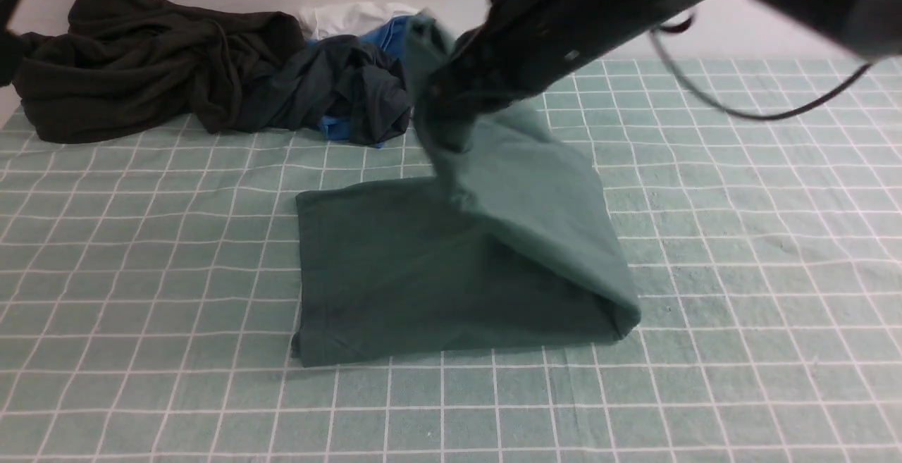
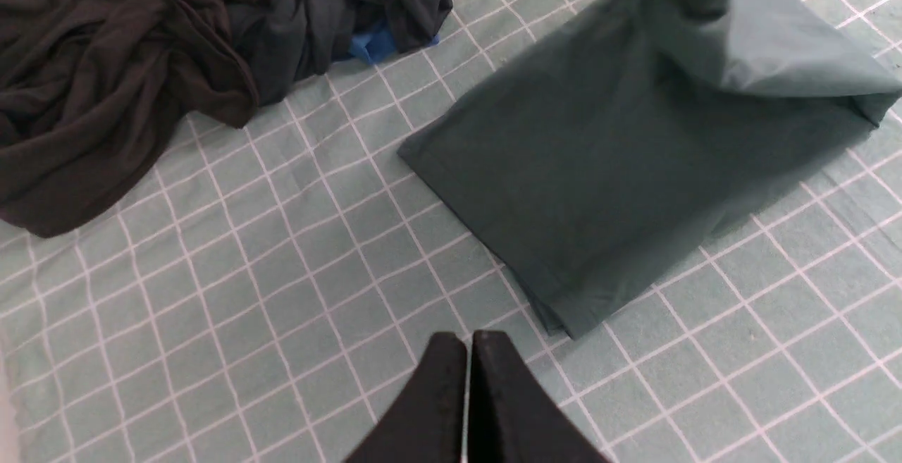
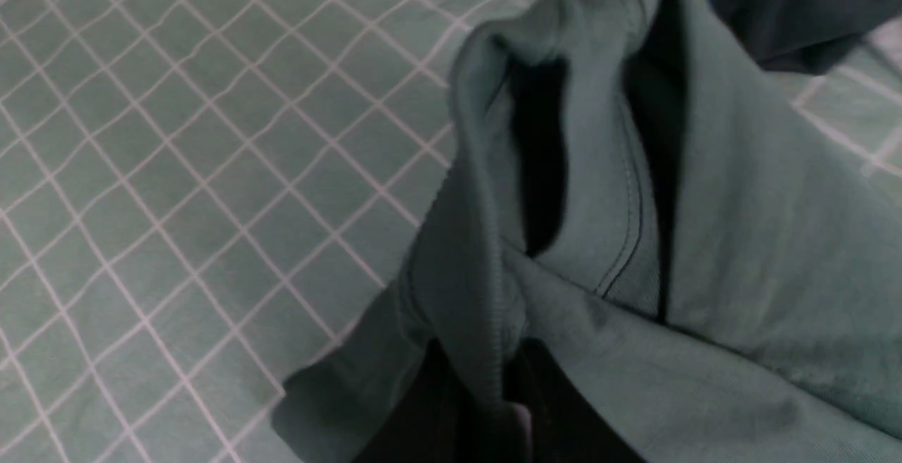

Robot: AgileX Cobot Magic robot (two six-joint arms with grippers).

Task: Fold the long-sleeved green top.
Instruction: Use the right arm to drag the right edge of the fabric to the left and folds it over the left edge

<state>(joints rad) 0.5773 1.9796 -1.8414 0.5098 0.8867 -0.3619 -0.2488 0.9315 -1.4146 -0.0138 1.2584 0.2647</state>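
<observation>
Checked cloth (image 1: 141, 273) covers the bench. The right gripper (image 3: 504, 414), jaws clamped on the twelve-o'clock edge of the green long-sleeved top (image 1: 423, 273), holds it raised for folding over; the left gripper (image 2: 468, 378) has its jaws clenched, empty.

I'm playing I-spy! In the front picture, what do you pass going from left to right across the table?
Blackish-brown garment → dark teal-grey garment → green long-sleeved top → checked cloth. The white cloth and blue cloth overlap the teal-grey one, so I left them out.
</observation>
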